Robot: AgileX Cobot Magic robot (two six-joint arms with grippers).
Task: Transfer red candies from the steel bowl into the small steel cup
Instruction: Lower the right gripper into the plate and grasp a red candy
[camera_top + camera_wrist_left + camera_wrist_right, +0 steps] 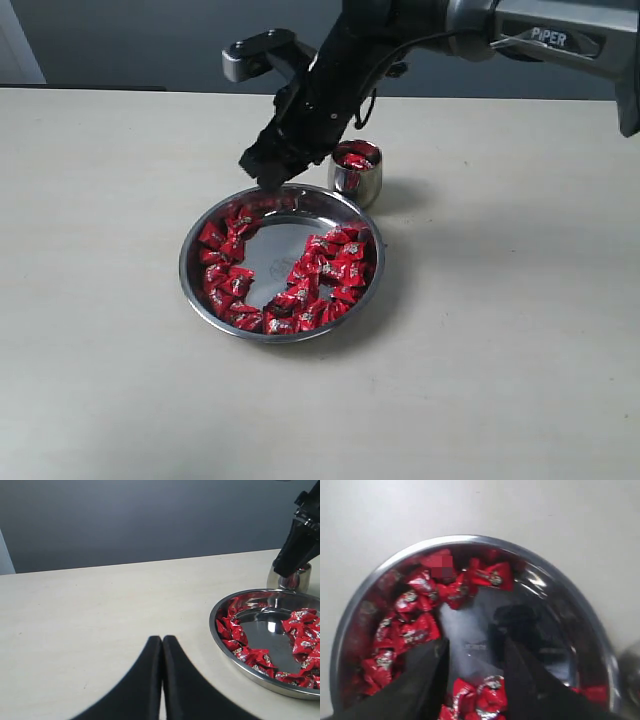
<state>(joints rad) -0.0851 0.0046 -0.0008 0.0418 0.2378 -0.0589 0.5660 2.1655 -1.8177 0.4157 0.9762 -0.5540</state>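
The steel bowl (192, 262) sits mid-table with red candies (330, 265) ringing its bare centre. Just behind it stands the small steel cup (357, 182), with a few red candies inside. My right gripper (262, 172) hangs over the bowl's far rim. In the right wrist view it (475, 647) is open above the bowl (470, 539), with loose candies (415, 625) below and between its fingers. My left gripper (162, 639) is shut and empty over bare table, left of the bowl (215, 617). The cup (292, 580) is partly hidden behind the right gripper (296, 547).
The beige table (100, 350) stretches wide on all sides of the bowl. A dark wall runs behind its far edge. The right arm (560, 38) comes in from the upper right, passing above the cup.
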